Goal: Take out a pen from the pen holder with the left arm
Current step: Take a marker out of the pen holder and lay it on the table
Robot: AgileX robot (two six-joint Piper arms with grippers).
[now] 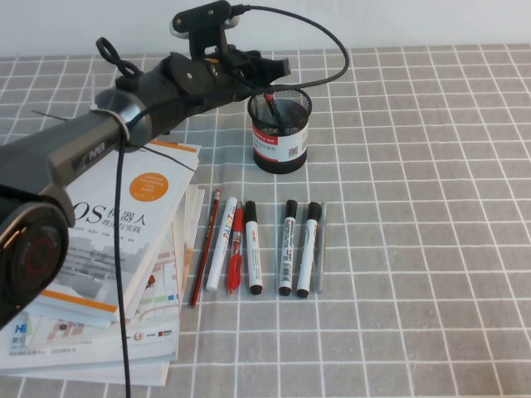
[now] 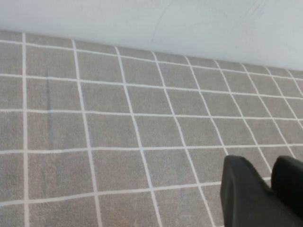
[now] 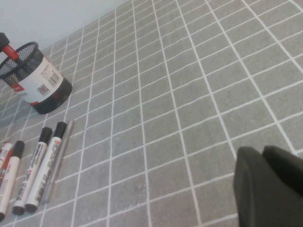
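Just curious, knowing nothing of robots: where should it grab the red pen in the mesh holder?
Probably the red pen by its top, poking above the pen holder; its mesh wall blocks the sides, so come from above. The left gripper is over it; the right gripper sits aside.

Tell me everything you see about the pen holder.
The pen holder is a black wire-mesh cup with a white and red label around its lower part. It stands upright on the grey checked cloth, behind the row of pens. One red pen leans inside it. The left gripper is at its rim, over that pen; the right gripper hangs far from it, over cloth.
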